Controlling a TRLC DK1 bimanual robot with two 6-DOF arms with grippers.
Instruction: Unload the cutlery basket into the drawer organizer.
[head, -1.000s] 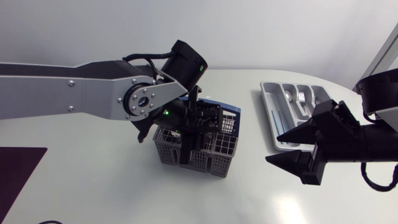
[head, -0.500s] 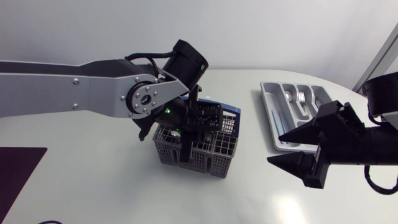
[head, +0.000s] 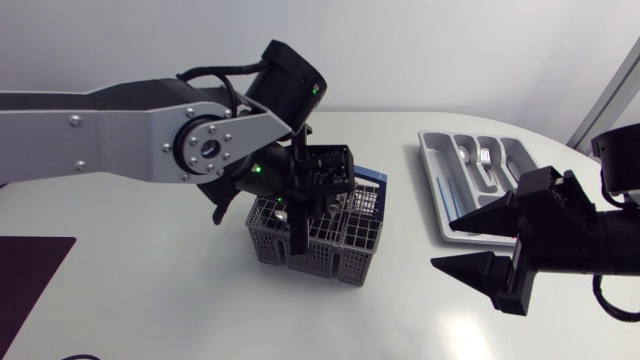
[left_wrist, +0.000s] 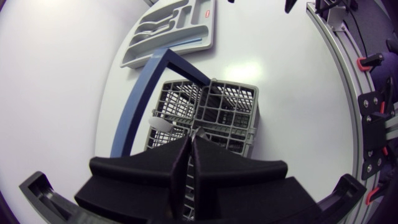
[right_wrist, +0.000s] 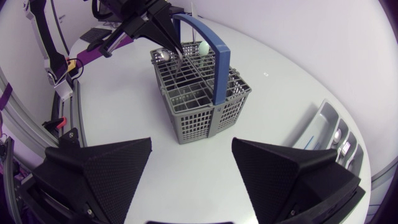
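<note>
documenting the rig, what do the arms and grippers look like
The left arm has bolted silver-grey links, black joints, a looped black cable and a green light. The right arm is black with a bit of silver-grey link where visible. The left gripper and right gripper are matte black with wedge-shaped fingers.

No words or numbers can be read anywhere here. The drawer organizer (left_wrist: 163, 45) has a tiny red label (left_wrist: 204, 12) at one corner, but it is too small to read.
</note>
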